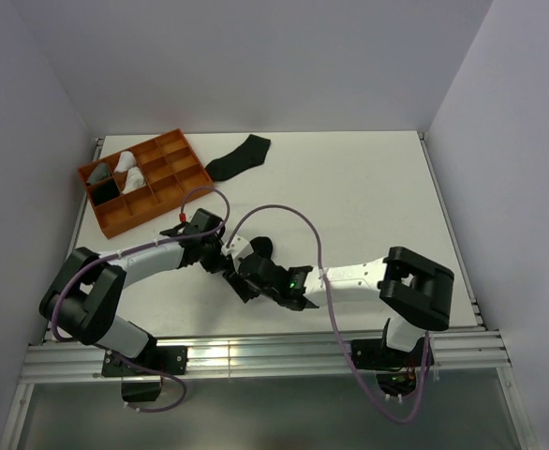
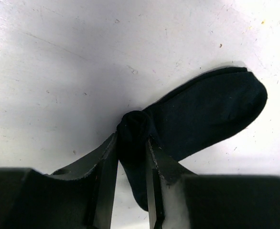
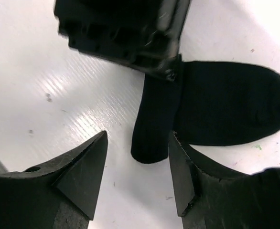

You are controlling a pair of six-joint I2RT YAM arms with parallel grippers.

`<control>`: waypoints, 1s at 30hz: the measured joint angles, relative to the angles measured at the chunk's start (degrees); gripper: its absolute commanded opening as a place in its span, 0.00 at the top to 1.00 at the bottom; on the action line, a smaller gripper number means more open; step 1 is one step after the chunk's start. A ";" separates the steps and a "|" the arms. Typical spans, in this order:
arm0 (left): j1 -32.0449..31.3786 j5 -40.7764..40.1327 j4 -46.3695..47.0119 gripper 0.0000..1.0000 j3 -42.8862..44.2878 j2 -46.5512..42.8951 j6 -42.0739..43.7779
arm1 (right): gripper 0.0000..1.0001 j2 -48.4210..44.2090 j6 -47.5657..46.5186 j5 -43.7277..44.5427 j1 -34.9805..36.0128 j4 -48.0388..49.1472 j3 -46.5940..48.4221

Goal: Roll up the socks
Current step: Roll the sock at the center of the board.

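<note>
A black sock lies on the white table with one end bunched into a narrow roll. My left gripper is partly open around that rolled end, which sticks out past both fingers. In the right wrist view the roll's blunt tip points toward my right gripper, which stands open with the tip just ahead of its fingers, untouched. From above, both grippers meet at the sock, the left gripper beside the right gripper. A second black sock lies flat at the back.
An orange compartment tray sits at the back left, holding a grey sock roll and a white sock roll. Walls close the table on three sides. The left gripper's body fills the top of the right wrist view.
</note>
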 measured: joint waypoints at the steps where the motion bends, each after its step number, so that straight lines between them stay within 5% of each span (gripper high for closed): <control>1: 0.00 0.00 -0.04 0.67 0.04 0.04 0.07 | 0.40 1.16 -0.52 1.31 0.85 0.00 0.35; 15: 0.00 0.42 -0.17 0.68 0.37 0.39 1.46 | 0.43 11.21 -2.86 10.86 3.21 -0.70 4.81; 18: 0.00 0.42 -0.17 0.68 0.44 0.44 1.86 | 0.53 12.87 -2.93 12.72 3.21 -1.01 6.08; 24: 0.02 0.13 -0.20 0.59 0.52 0.42 2.71 | 0.98 13.79 -3.28 14.14 3.08 -1.01 6.86; 30: -0.02 -0.59 -1.90 0.34 0.28 -2.01 2.14 | 1.00 11.08 -1.46 4.74 -0.70 0.07 4.87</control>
